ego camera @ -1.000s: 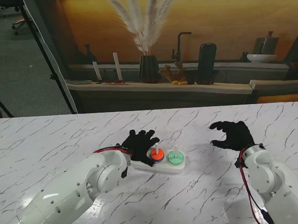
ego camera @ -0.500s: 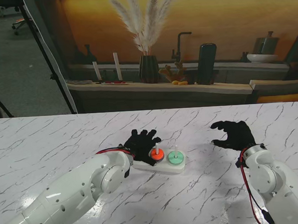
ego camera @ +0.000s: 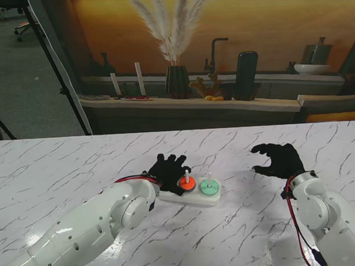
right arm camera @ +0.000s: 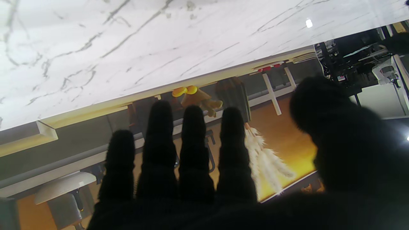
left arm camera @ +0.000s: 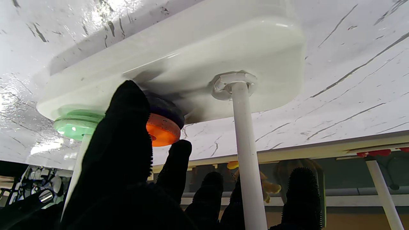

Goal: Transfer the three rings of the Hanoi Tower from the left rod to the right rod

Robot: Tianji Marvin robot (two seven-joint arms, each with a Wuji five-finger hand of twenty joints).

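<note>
Nearest to us, our black-gloved left hand (ego camera: 167,167) has thumb and a fingertip (left arm camera: 175,159) against the orange plastic ring (ego camera: 186,182) on the middle rod of the white plastic tower base (ego camera: 196,196), though we can't tell if it's really gripped. A crooked lift could jam it on the rod or drag the base. The mint-green ring (ego camera: 209,188) sits on the right rod. Versus a second ago, the left hand has crept closer. Farther off, our right hand (ego camera: 278,158) hovers open, unchanged.
</note>
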